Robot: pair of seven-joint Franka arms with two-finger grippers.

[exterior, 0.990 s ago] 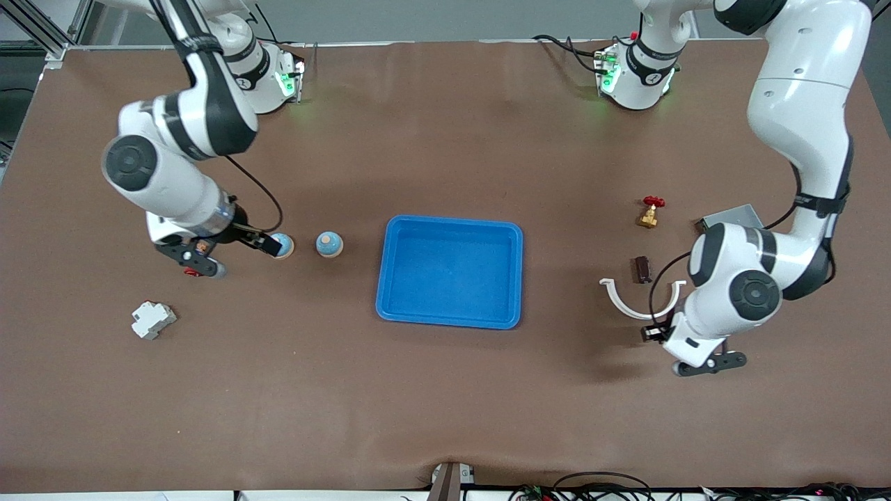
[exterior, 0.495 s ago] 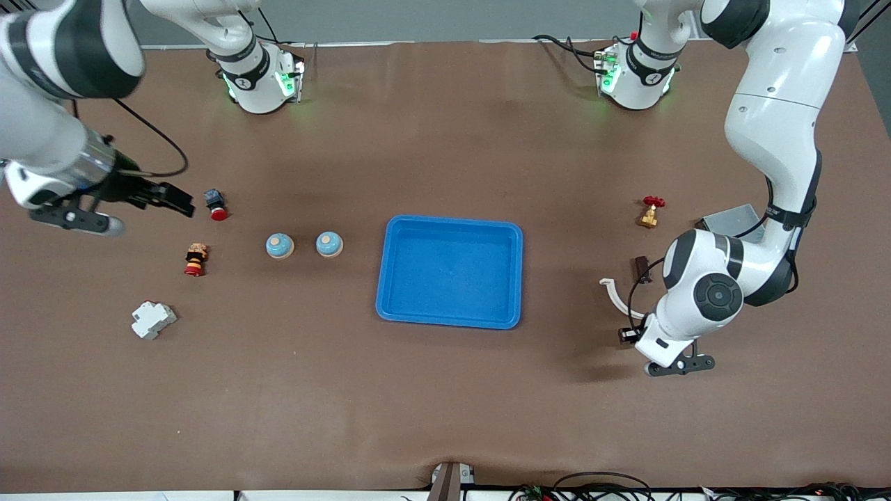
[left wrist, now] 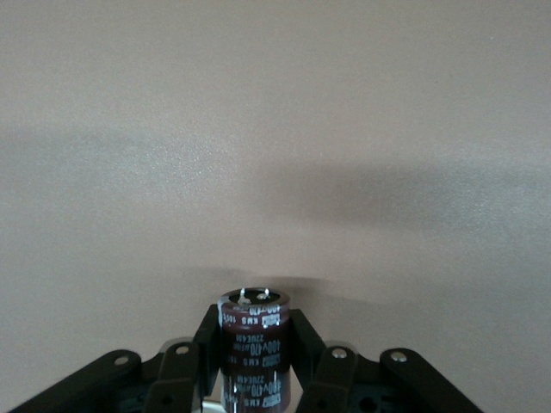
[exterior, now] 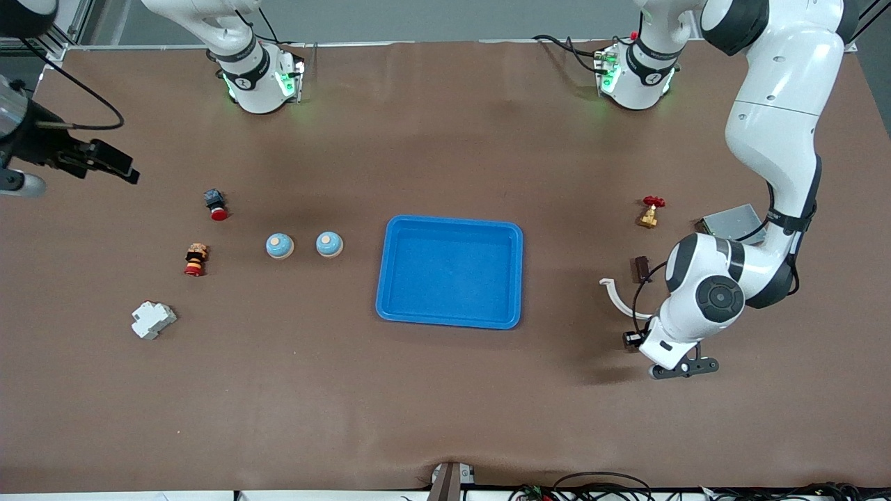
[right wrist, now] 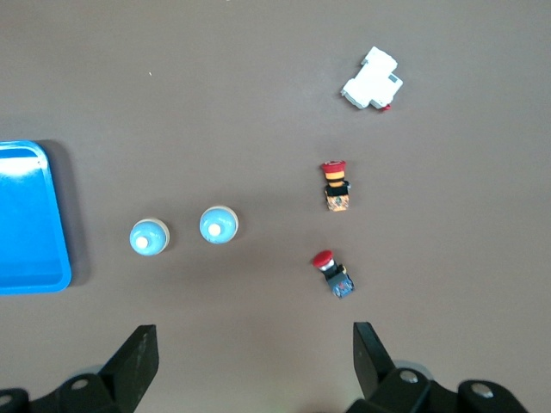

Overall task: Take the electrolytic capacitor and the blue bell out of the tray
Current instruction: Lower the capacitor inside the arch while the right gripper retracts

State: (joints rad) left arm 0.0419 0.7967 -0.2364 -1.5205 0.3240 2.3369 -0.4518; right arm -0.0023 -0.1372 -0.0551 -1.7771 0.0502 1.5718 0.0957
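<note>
Left gripper (left wrist: 255, 366) clenched on capacitor (left wrist: 255, 344), over bare table (exterior: 445, 390) near left arm's end. Right gripper (right wrist: 254, 357) spread wide, high over its table edge. Two bells (exterior: 280, 245), probably, beside blue tray (exterior: 449, 316).

Brown matte table (exterior: 445, 390) throughout. Bright blue rectangular plastic tray (exterior: 450, 223), uniform colour. Two pale blue dome bells (exterior: 280, 245) (exterior: 329, 244), each with a tan base ring and whitish centre button. Dark maroon cylindrical capacitor (left wrist: 254, 353) with white lettering and a black top. White plastic circuit breaker (exterior: 152, 320). Red-capped black push button (exterior: 216, 204). Red, orange and black striped switch (exterior: 195, 259). Brass valve (exterior: 649, 211) with a red handwheel. White curved plastic clip (exterior: 617, 296). Grey metal box (exterior: 732, 221).
</note>
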